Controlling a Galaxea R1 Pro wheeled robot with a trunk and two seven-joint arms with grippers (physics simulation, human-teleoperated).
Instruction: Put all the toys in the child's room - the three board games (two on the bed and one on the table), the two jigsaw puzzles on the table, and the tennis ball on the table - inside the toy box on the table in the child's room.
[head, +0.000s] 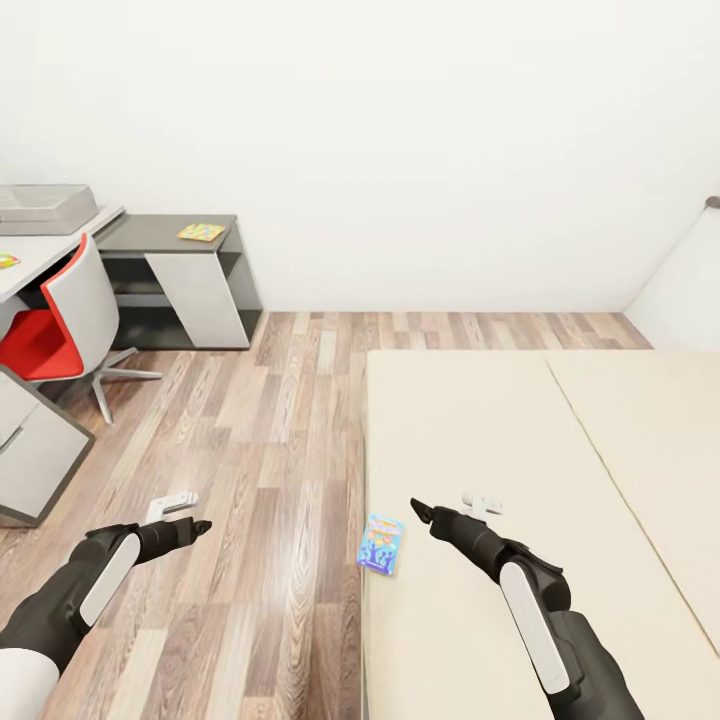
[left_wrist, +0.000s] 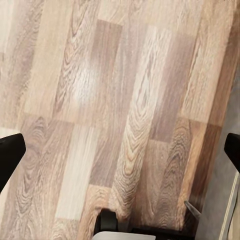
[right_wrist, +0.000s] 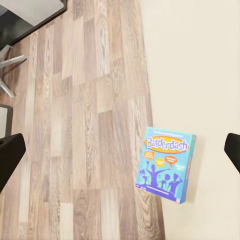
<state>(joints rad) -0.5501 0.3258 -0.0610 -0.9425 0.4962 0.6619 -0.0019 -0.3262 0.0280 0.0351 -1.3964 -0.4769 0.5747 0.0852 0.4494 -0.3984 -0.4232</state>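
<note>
Both my hands hang open and empty, the left hand (head: 197, 526) over plank floor (head: 250, 480), the right hand (head: 422, 512) over the bed (head: 520, 440).

Below the right hand the blue board game (head: 381, 543) lies at the bed's near edge, partly overhanging the floor. White walls close the room. Far left, the white desk top carries the toy box (head: 45, 205); its lower side section holds a jigsaw puzzle (head: 201, 232). A red chair (head: 60, 320) stands beside it.
</note>
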